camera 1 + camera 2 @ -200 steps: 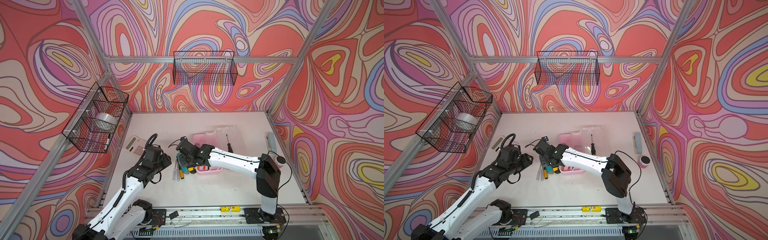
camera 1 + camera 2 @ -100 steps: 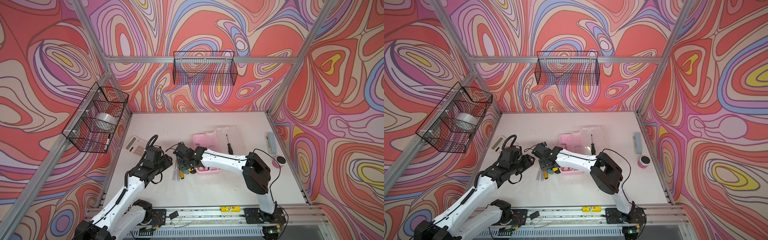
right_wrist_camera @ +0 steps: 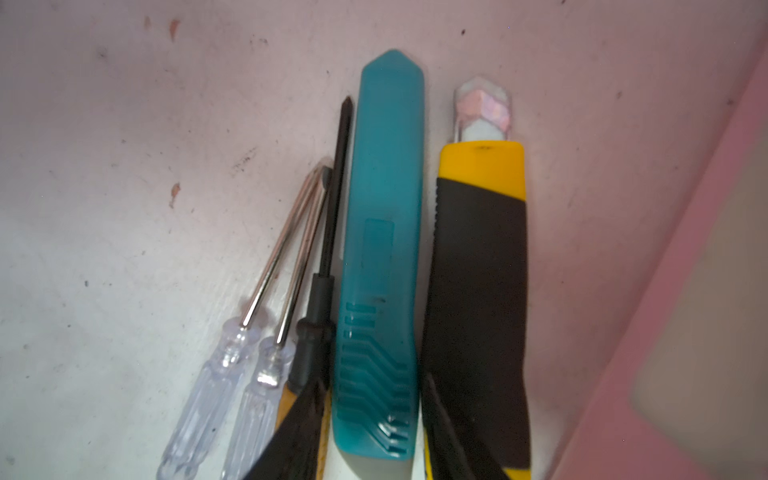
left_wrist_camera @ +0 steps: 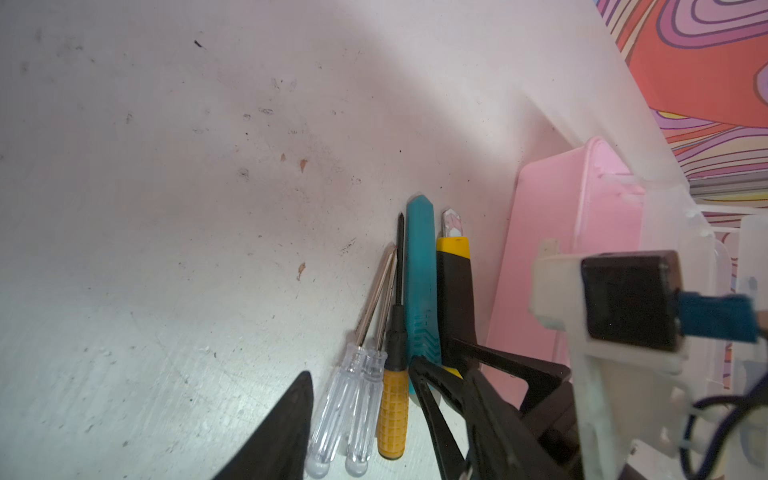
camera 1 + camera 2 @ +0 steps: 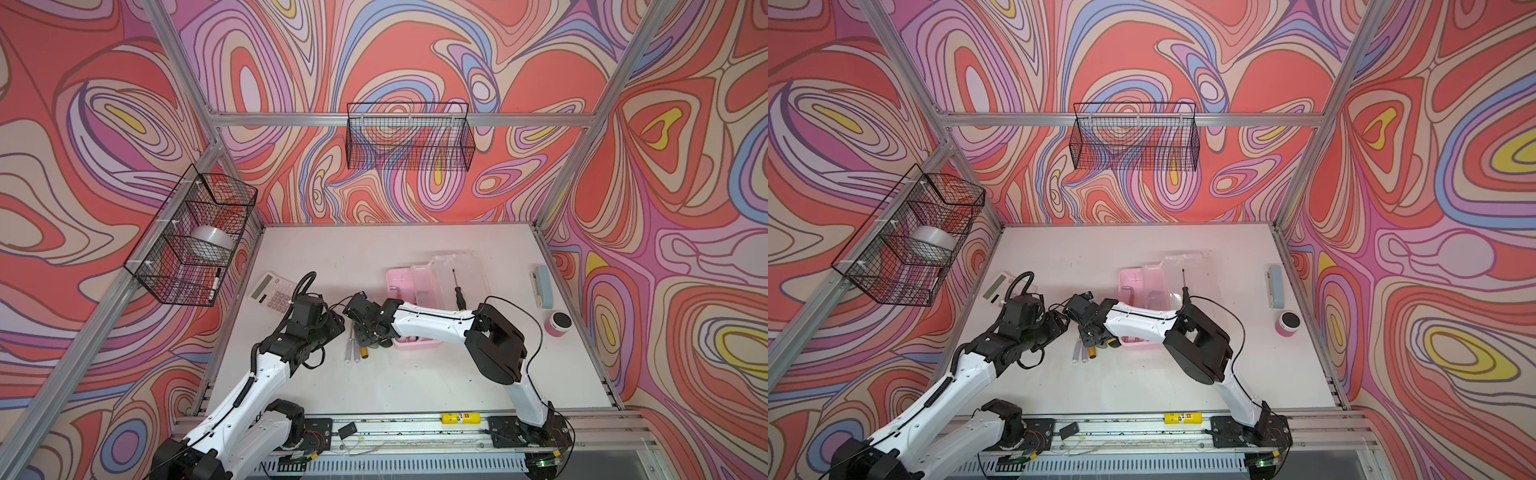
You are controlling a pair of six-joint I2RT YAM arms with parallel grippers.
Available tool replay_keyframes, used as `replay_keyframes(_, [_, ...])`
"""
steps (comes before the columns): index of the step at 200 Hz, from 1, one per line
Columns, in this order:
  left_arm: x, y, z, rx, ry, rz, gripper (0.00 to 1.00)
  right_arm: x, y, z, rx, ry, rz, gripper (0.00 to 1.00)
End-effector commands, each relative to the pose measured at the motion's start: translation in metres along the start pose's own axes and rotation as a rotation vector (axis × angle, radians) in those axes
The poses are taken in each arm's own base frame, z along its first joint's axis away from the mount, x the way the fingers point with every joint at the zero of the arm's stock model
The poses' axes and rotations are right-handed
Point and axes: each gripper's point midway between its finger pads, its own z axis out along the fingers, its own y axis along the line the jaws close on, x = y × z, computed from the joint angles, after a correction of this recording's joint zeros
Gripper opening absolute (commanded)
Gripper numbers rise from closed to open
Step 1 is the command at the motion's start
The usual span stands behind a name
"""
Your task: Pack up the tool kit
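Note:
Beside the open pink tool kit box [image 5: 417,344] lies a row of tools: two clear-handled screwdrivers [image 3: 232,374], a yellow-handled screwdriver [image 4: 392,415], a teal utility knife [image 3: 384,249] and a yellow-black utility knife [image 3: 478,257]. My right gripper [image 3: 374,384] reaches down onto the row, one finger on each side of the teal knife's rear end, not yet closed on it; the knife still rests on the table. My left gripper [image 5: 337,326] hovers open just left of the row, with one finger [image 4: 291,428] next to the clear handles. A black screwdriver [image 5: 457,291] lies on the box's translucent lid [image 5: 471,270].
A white calculator [image 5: 272,291] lies at the left behind my left arm. A grey-blue stapler [image 5: 542,286] and a pink round pot [image 5: 559,324] sit by the right wall. Wire baskets [image 5: 409,141] hang on the back and left walls.
My right gripper has come down onto the tool row and its elbow has swung in toward the middle. The left arm has barely moved.

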Motion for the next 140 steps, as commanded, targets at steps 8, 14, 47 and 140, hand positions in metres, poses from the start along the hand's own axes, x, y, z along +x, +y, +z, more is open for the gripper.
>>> replay_keyframes(8, [0.002,0.004,0.005,-0.004,0.004,-0.016,0.58,-0.006,-0.001,0.008,0.025,-0.018,-0.001,0.43])
replay_keyframes(14, [0.002,0.005,0.005,-0.005,0.006,-0.017,0.58,-0.006,0.000,0.010,0.025,-0.016,-0.001,0.43])
replay_keyframes(47, [0.003,0.006,0.007,-0.013,0.011,-0.014,0.58,-0.010,-0.001,0.014,0.046,-0.021,-0.004,0.42])
replay_keyframes(140, [0.004,0.005,0.014,-0.015,0.030,-0.009,0.58,-0.012,-0.006,0.031,0.078,0.002,0.000,0.39])
